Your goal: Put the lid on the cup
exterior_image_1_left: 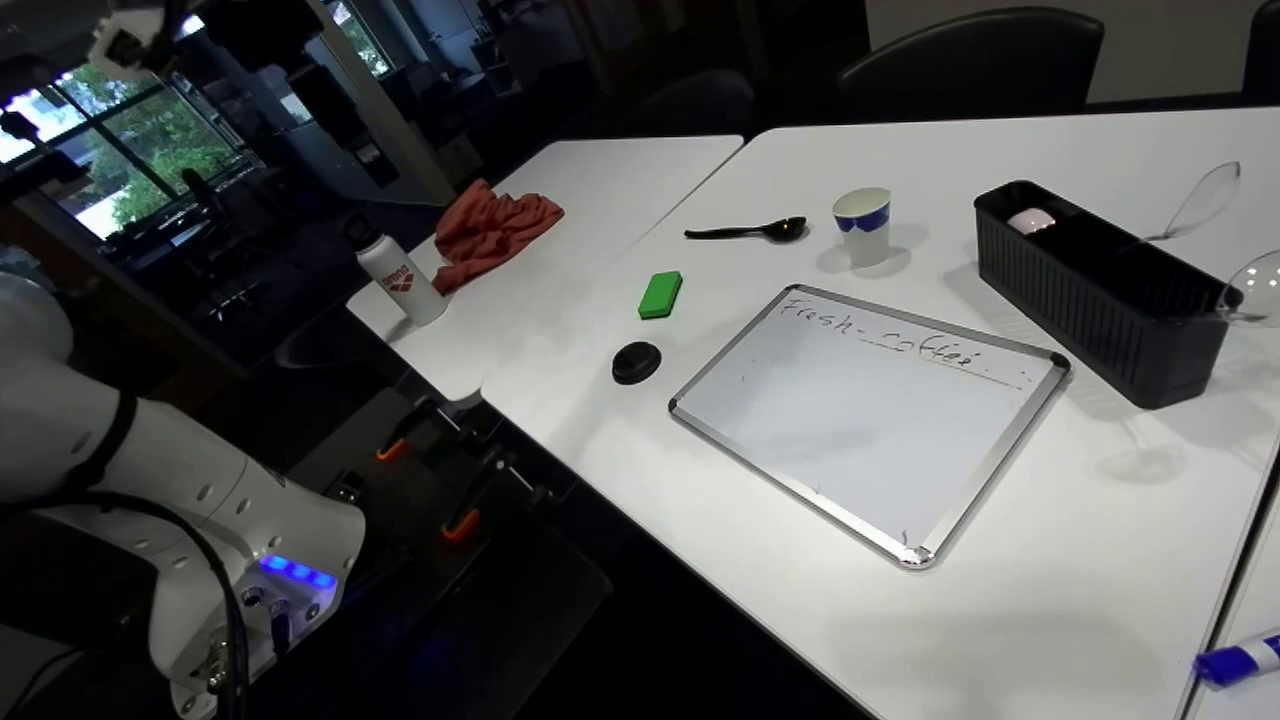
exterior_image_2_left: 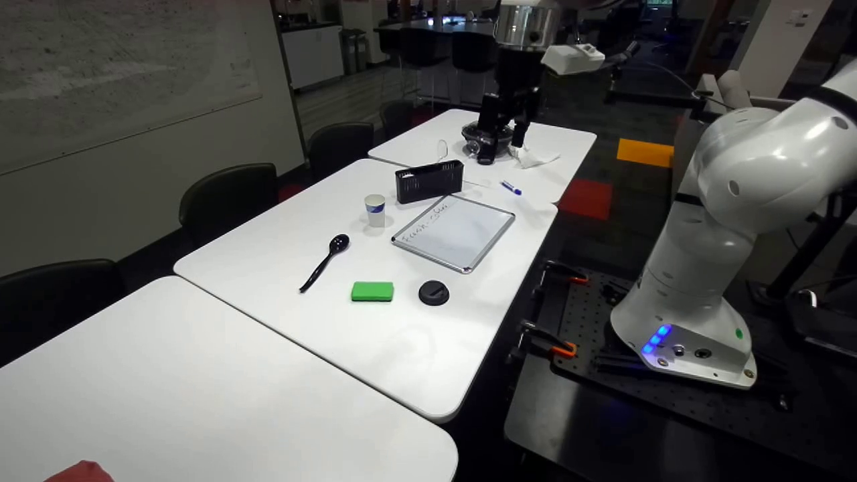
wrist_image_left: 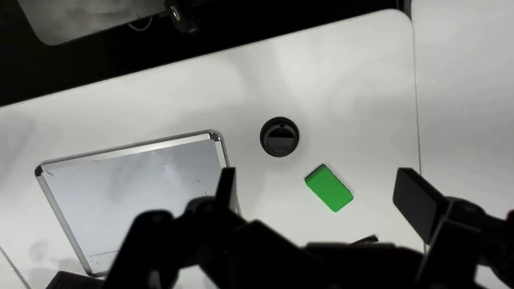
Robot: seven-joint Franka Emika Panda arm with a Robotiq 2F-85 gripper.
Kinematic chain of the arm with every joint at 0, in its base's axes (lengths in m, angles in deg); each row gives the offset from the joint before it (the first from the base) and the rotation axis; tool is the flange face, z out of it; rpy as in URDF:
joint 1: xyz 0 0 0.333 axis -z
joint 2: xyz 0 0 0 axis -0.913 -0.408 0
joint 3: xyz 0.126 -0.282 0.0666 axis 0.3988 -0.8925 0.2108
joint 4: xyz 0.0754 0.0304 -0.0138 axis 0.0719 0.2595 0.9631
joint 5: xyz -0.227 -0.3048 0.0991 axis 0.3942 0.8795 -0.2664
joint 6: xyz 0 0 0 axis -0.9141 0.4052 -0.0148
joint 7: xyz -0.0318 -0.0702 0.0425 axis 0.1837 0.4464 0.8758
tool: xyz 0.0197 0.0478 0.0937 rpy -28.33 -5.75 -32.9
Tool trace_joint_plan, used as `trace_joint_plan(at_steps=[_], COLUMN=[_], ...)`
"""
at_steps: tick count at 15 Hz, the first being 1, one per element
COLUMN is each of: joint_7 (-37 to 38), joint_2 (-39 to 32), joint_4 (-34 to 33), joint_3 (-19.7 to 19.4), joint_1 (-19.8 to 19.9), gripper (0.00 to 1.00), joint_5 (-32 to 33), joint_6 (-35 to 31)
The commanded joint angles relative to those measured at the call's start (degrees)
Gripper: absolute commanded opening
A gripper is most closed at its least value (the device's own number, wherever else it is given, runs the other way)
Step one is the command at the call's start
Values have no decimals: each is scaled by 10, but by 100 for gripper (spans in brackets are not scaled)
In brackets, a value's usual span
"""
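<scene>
Black, and probably of plastic, the lid (wrist_image_left: 280,137) lies flat on the white desk (wrist_image_left: 353,80) in the wrist view, with nothing gripping it. I judge therefore that no step of the task is done yet; it remains to grasp the lid, to carry it and to set it in its place. The claw (wrist_image_left: 320,188) has its fingers (wrist_image_left: 417,204) spread wide, and no thing is held between them. The lid is below the claw and, as seen here, a little ahead of the gap between the fingers, toward the robot-side edge of the desk; the green block (wrist_image_left: 329,188) appears directly between the fingers, but lower, on the desk.

In an exterior view, the cup (exterior_image_1_left: 864,225) stands upright and uncovered, nearer to the desk edge along the chairs (exterior_image_1_left: 970,65), between the spoon (exterior_image_1_left: 745,232) and the black bin (exterior_image_1_left: 1100,300). The lid is well apart from it, toward the rounded corner where the robot-side edge meets the neighbouring table (exterior_image_1_left: 630,165).

In an exterior view, the claw (exterior_image_2_left: 502,148) hangs in the air, higher than the desk, also with the fingers apart. From it the lid lies lower and well apart, closer to the robot-side edge than the cup. Above which part of the desk the claw is placed, I cannot tell exactly.
</scene>
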Motion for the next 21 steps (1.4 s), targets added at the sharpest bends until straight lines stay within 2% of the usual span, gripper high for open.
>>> trace_joint_plan(at_steps=[1, 3, 4, 5, 7, 11, 13, 17, 21], joint_7=[69, 104, 112, 81, 93, 94, 133, 208, 245], joint_2=[-97, -169, -180, -137, -181, -189, -221, -304, -422], joint_4=[40, 41, 40, 43, 38, 34, 34, 36, 38], joint_3=[5, 10, 14, 0, 1, 1, 10, 17, 14], joint_1=[39, 50, 51, 41, 41, 41, 43, 25, -22], gripper=[100, 100, 100, 100, 100, 100, 100, 100, 100], joint_5=[-1, -2, 5, 1, 2, 2, -9, -70, -196], joint_6=[-161, -239, -244, -212, -235, -236, -276, -386, -509])
